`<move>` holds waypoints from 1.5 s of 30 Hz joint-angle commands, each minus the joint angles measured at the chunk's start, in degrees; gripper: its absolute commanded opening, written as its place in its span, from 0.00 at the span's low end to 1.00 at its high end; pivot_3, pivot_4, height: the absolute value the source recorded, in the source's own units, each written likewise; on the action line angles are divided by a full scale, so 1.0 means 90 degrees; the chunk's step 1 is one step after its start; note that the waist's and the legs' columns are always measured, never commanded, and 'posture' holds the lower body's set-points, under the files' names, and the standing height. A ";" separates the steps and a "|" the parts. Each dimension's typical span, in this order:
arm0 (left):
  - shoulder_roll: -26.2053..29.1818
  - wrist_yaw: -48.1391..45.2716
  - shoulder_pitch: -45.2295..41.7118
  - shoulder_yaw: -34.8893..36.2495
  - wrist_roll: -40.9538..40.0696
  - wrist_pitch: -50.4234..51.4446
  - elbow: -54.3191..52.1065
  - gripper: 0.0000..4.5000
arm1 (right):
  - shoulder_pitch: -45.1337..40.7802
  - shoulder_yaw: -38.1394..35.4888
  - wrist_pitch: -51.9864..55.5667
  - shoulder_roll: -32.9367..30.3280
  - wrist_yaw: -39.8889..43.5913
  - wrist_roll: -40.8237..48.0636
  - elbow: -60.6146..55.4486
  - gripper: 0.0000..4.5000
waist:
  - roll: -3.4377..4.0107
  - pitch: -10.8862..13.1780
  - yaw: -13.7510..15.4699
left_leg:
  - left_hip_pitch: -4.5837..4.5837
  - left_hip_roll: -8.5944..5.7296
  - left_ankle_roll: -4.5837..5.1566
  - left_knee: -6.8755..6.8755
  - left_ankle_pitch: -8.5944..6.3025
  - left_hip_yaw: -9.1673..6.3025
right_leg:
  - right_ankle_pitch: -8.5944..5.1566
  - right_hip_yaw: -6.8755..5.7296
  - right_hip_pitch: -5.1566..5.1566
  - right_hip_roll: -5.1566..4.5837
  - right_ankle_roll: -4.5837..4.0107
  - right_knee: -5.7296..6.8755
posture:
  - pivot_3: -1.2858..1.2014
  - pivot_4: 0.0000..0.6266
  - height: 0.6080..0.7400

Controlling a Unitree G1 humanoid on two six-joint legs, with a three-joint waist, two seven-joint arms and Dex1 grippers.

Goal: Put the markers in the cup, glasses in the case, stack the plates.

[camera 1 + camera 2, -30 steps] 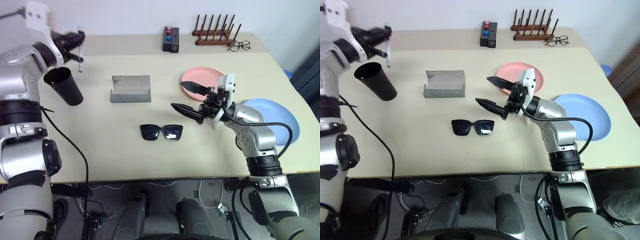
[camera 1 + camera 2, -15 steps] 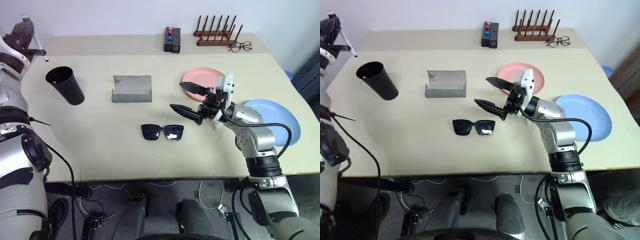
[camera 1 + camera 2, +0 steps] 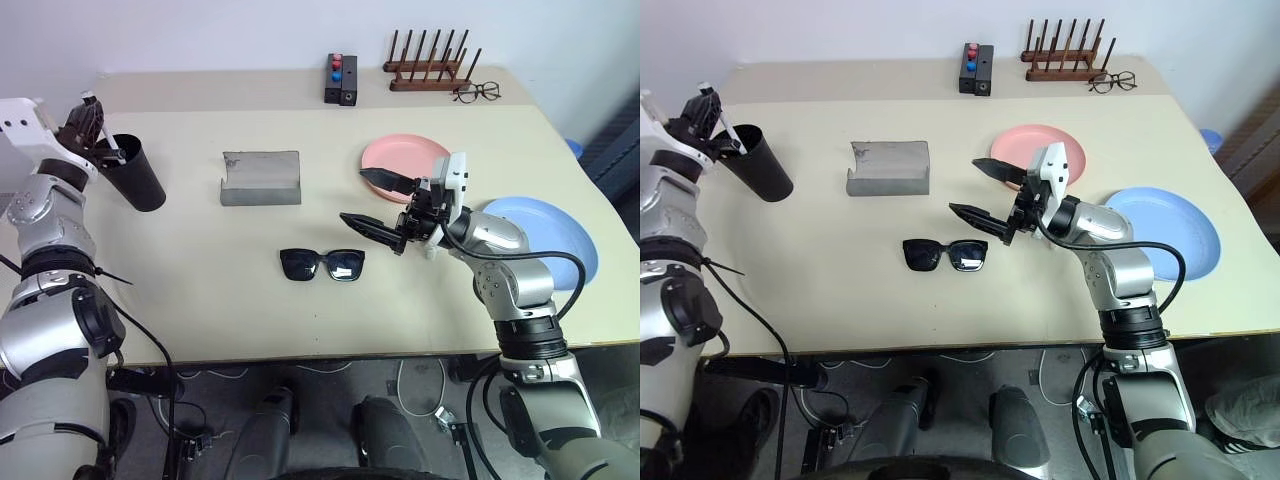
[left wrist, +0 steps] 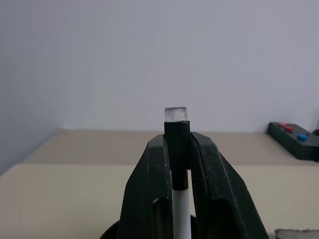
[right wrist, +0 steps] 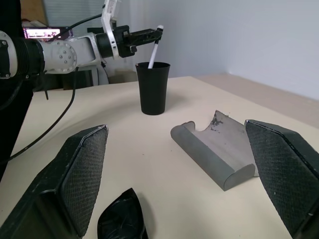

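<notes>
The white marker [image 5: 153, 53] sits clamped between the closed fingers of your left gripper [image 4: 179, 149], black cap end sticking out past the fingertips. From the right wrist view you can see its lower end dipping into the mouth of the black cup [image 5: 153, 87], which stands upright at the far left of the table [image 3: 200, 300]. Whether the tip touches the cup's inside, you cannot tell.

Your right gripper [image 3: 378, 201] hangs over the middle of the table with its two fingers spread wide and nothing between them. It sits just beside the pink plate [image 3: 405, 157], with the sunglasses [image 3: 322, 264] lying near it on the side toward you, lenses up on the tabletop.

The grey case [image 3: 261, 178] lies open between the cup and the pink plate, apart from both. The blue plate [image 3: 545, 235] rests at the right edge of the table, well apart from the pink one, so the plates are not stacked.

At the back edge you have a wooden rack [image 3: 428, 66], a pair of thin clear spectacles [image 3: 477, 93] beside it, and a small black box with red and blue buttons [image 3: 341, 80].
</notes>
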 commanded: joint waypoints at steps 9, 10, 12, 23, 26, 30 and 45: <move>0.0031 -0.0192 0.0002 0.0057 -0.0107 -0.0228 -0.0048 0.62 | -0.0025 0.0004 -0.0057 -0.0023 -0.0042 -0.0066 -0.0252 1.00 | 0.0000 0.0000 0.0000 | 0.0000 0.0000 0.0000 0.0001 0.0000 0.0000 | 0.0000 0.0000 0.0001 0.0000 0.0000 0.0000 | 0.52 0.24 1.00; 0.0043 -0.0190 -0.0009 0.0040 -0.0088 -0.0264 -0.0065 0.73 | -0.0028 0.0009 -0.0064 -0.0018 -0.0043 -0.0077 -0.0241 1.00 | 0.0000 0.0000 0.0000 | 0.0000 0.0000 0.0000 0.0001 0.0000 0.0000 | 0.0000 0.0000 0.0001 0.0000 0.0000 0.0001 | 0.52 0.24 1.00; 0.0063 -0.0181 -0.0024 0.0000 -0.0045 -0.0331 -0.0096 0.96 | -0.0025 0.0017 -0.0070 -0.0014 -0.0045 -0.0087 -0.0239 1.00 | 0.0000 0.0000 0.0001 | 0.0000 0.0000 0.0000 0.0001 0.0000 0.0000 | 0.0000 0.0000 0.0001 0.0000 0.0000 0.0001 | 0.52 0.24 1.00; -0.0321 -0.2263 -0.0066 -0.0860 -0.0245 0.1447 -0.1694 0.99 | -0.0131 -0.0121 -0.0164 -0.0193 0.0054 -0.0149 0.0065 1.00 | 0.0000 0.0000 0.0010 | 0.0001 -0.0001 0.0000 0.0004 0.0000 0.0000 | 0.0000 -0.0001 0.0007 0.0001 0.0000 0.0001 | 0.52 0.24 1.00; -0.0387 -0.2598 -0.0092 -0.1734 0.0430 0.1747 -0.1882 0.99 | -0.0157 -0.0284 -0.0198 -0.0474 0.0130 -0.0181 0.0371 1.00 | 0.0000 0.0000 0.0001 | 0.0002 0.0000 0.0000 0.0002 0.0000 0.0001 | 0.0000 0.0000 0.0006 0.0002 0.0000 0.0002 | 0.52 0.24 1.00; -0.0611 -0.2729 -0.0319 -0.2480 0.1072 0.1611 -0.1439 0.99 | -0.0114 -0.0359 -0.0508 -0.0766 0.0230 -0.0361 0.0760 1.00 | 0.0000 0.0000 0.0003 | 0.0002 0.0000 0.0000 0.0002 0.0000 0.0004 | 0.0000 0.0001 0.0005 0.0003 0.0000 0.0002 | 0.52 0.24 1.00; -0.1682 -0.1964 -0.0731 -0.3178 0.2184 0.1372 0.0273 0.99 | 0.0267 -0.0441 -0.0345 -0.0660 -0.0102 -0.0290 0.0011 1.00 | -0.0003 0.0002 0.0003 | -0.0002 -0.0001 0.0001 0.0006 0.0000 0.0003 | -0.0001 0.0001 0.0002 0.0002 0.0001 0.0005 | 0.52 0.24 1.00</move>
